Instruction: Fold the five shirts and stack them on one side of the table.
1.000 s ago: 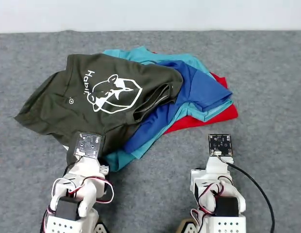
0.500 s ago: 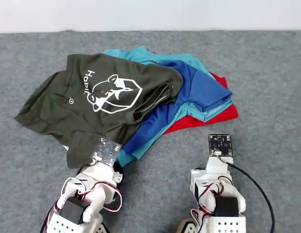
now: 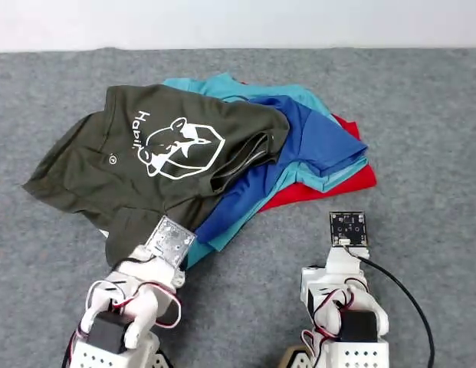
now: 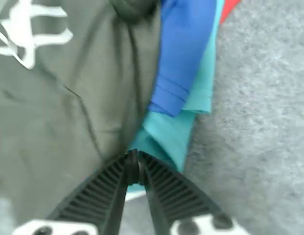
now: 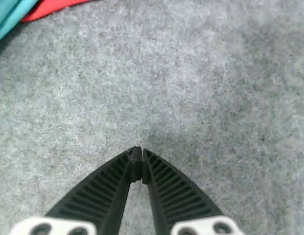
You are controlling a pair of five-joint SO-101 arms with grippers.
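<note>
Grey mat (image 3: 421, 115): covers the table beneath everything.
Pile: dark green shirt (image 3: 146, 153) on top, lying unfolded over the blue shirt (image 3: 314, 142), teal shirt (image 3: 222, 83) and red shirt (image 3: 352, 180).
Left gripper (image 4: 133, 161): clenched, tips together over the teal shirt's near hem, beside the green one.
Right gripper (image 5: 137, 155): clenched on nothing, above bare mat, apart from the pile.

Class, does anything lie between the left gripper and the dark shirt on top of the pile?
Nothing visible does. The left gripper, shut, is right at the near edge of the dark shirt, where the teal shirt peeks out.
</note>
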